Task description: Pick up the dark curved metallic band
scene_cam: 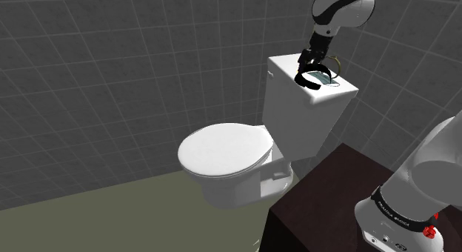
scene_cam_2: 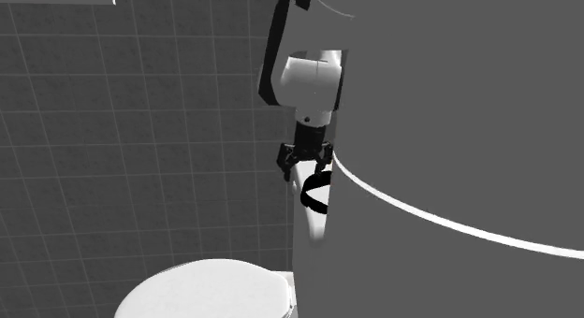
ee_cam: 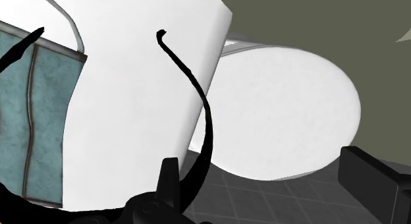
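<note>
The pincer [scene_cam: 313, 64] hangs open above the toilet tank [scene_cam: 296, 121]. The dark curved band [ee_cam: 211, 134] runs beside one finger, its lower end hidden.

end effector [scene_cam: 314, 70] over tank top [scene_cam: 285, 65]; tiled wall [scene_cam: 400, 58] just behind; open room above toilet lid [scene_cam: 226, 148].
</note>
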Robot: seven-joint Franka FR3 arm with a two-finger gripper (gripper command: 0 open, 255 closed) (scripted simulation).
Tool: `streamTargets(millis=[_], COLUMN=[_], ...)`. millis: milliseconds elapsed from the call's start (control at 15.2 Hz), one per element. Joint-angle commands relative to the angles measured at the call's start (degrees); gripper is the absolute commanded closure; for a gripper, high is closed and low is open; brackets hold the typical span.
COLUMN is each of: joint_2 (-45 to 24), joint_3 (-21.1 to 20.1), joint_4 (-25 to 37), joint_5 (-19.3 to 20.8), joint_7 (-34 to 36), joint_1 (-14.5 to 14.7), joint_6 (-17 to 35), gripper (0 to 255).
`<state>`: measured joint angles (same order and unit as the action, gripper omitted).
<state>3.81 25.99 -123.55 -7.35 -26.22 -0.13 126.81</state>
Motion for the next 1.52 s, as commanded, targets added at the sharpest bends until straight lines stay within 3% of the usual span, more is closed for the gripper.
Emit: streamTargets(millis=[0, 660, 726, 1452], joint_2=[-4.7, -8.8, -8.7, -7.9], joint_3=[1.0, 0.8, 0.8, 0.9], joint_4=[2.4, 0.2, 0.2, 0.9], joint_5=[-2.9, -6.3, -6.3, -5.5], joint_7=[-3.3, -6.3, -6.3, -5.6], joint_1=[-0.4, -0.8, -0.8, -0.8], joint_6=[0.9, 6.2, 6.2, 4.8], gripper=[0, 0, 255, 255])
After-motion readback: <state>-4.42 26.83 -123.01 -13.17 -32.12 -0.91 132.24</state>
